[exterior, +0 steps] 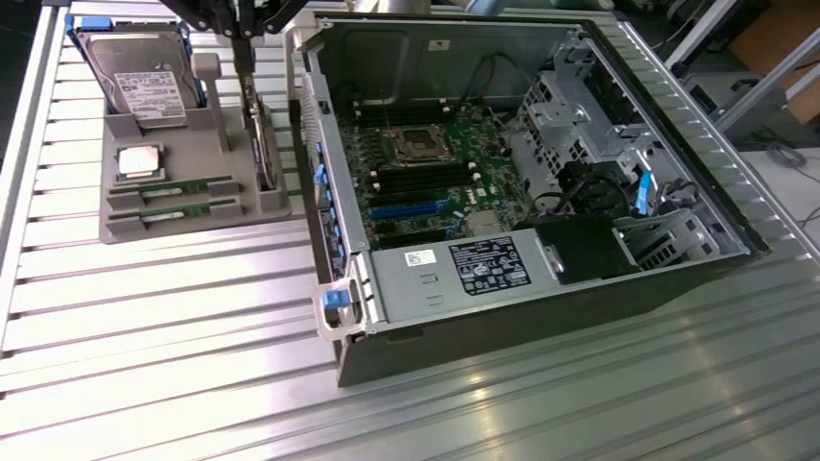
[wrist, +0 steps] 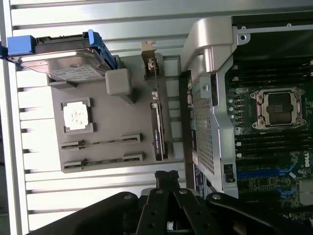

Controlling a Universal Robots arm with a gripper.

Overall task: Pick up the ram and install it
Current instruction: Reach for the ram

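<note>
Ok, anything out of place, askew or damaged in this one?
Nothing stands out. Both ram sticks sit straight in their slots in the grey holder, the processor sits square in its recess, and the hard drive stands upright in its cradle. The gripper is shut and empty over the holder.

Worktop [exterior: 167, 327]: ribbed silver metal slats, as I see it. I count two items resting directly on it: a grey parts tray [exterior: 192, 230] toward the exterior view's left, and an open computer case [exterior: 487, 331] just beside it.

Ribbed aluminium tabletop [exterior: 154, 317] — bright glare across its long slats.
</note>
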